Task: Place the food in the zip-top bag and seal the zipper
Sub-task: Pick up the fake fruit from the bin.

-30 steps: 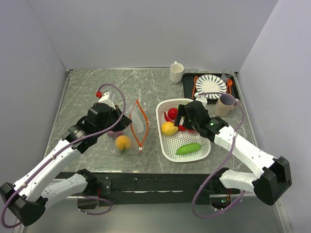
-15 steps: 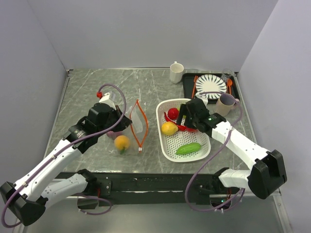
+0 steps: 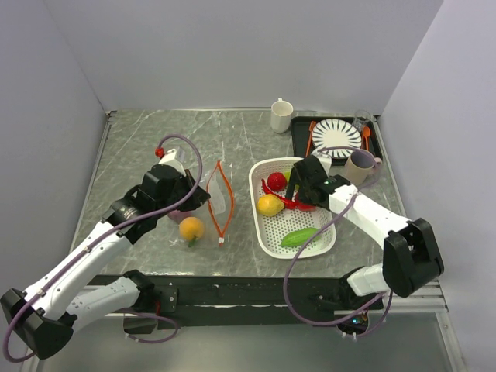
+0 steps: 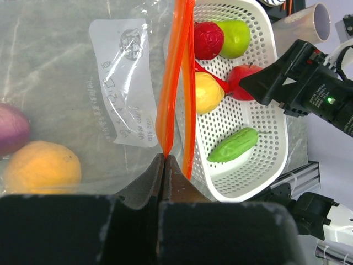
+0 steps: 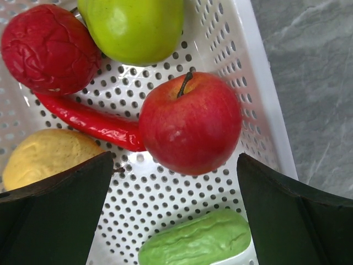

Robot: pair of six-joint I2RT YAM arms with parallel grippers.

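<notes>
**A:** Where does the right tool (image 5: 175,160) stand?

**B:** Above the white basket (image 5: 259,83), its fingers (image 5: 55,193) spread wide with nothing in them. The red apple (image 5: 190,124) lies squarely between them, just ahead of the tips. I see no contact.

**A:** How would that apple handle?

**B:** I'd judge it a light, hard, glossy toy. It is round and slick, so an off-centre pinch could squirt it out. It is best taken across its widest part, one finger on each side, clear of the stem.

**A:** Anything crowding it?

**B:** The red chilli (image 5: 88,124) touches it on one finger's side. The green ball (image 5: 132,25) sits just beyond it, farther from the tool. The cucumber (image 5: 193,243) lies nearest the tool, under the gap. The chilli might get nudged when the fingers descend.

**A:** And the zip-top bag (image 4: 66,83)?

**B:** It slopes down to the table (image 3: 132,147), stretching away from the left tool (image 4: 164,160). That tool is pinched fully closed on one lip of the zipper (image 4: 174,72). The other lip bows off toward the basket, so the mouth gapes. An orange ball (image 4: 41,168) and a purple ball (image 4: 11,130) lie inside, beside the tool on the side away from the basket.

**A:** Is that a sound hold?

**B:** I think so. The film looks thin and limp and would crumple, and the strip is the only stiff part.
</notes>
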